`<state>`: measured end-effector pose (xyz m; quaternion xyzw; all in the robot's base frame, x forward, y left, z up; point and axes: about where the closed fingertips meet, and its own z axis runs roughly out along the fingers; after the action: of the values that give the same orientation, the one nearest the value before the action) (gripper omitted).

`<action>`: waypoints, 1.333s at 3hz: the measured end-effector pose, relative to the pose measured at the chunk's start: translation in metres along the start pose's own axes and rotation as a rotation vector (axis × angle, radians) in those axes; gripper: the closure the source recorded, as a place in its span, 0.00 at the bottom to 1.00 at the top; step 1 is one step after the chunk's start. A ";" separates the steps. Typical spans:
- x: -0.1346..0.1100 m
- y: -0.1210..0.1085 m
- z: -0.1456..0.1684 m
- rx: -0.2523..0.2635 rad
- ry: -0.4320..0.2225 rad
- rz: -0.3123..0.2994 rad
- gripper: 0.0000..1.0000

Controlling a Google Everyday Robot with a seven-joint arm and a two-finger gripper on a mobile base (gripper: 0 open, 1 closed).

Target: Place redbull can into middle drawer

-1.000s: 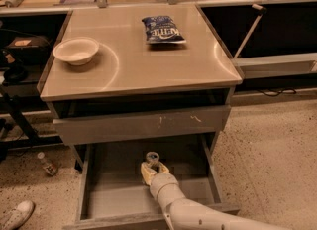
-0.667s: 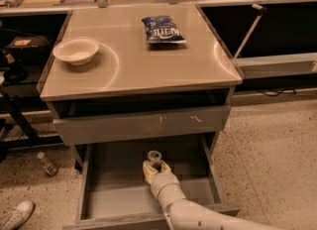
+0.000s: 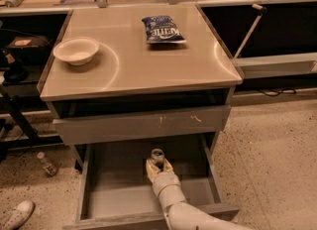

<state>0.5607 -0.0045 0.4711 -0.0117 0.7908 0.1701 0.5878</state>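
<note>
Closest to where I stand, the robot's 1 pale arm [image 3: 176,209] reaches in over the plain front panel of the middle drawer [image 3: 111,194], which is pulled well out so that its flat grey floor lies open from above. That opening is what lets the arm come down into the box rather than having to slip in from the side. At the end of the arm the gripper [image 3: 158,164] sits low inside the drawer, towards the back and roughly midway between the side walls. Its 2 yellowish fingers [image 3: 150,165] are clasped around the lower part of the redbull can [image 3: 157,155], 1 on each side. The can stands upright between them with its shiny top showing above the fingertips. A low grip like this looks meant to bring the base square to the floor; whether the base already touches I cannot tell. I'd judge the placing nearly done, with only the release left. Just above and behind, the scratched drawer front [image 3: 143,124] is pushed in, leaving headroom for the can. Farther back on the cabinet top, the white bowl [image 3: 76,50] sits at the left and the blue chip bag [image 3: 163,29] towards the far edge, both well apart from the work.
</note>
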 end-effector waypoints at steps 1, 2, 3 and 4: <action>0.002 -0.004 0.007 0.010 -0.023 -0.010 1.00; 0.002 -0.008 0.012 0.018 -0.033 -0.034 1.00; -0.004 -0.014 0.013 0.025 -0.032 -0.061 1.00; -0.015 -0.019 0.012 0.022 -0.019 -0.098 1.00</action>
<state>0.5810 -0.0214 0.4776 -0.0422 0.7856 0.1327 0.6028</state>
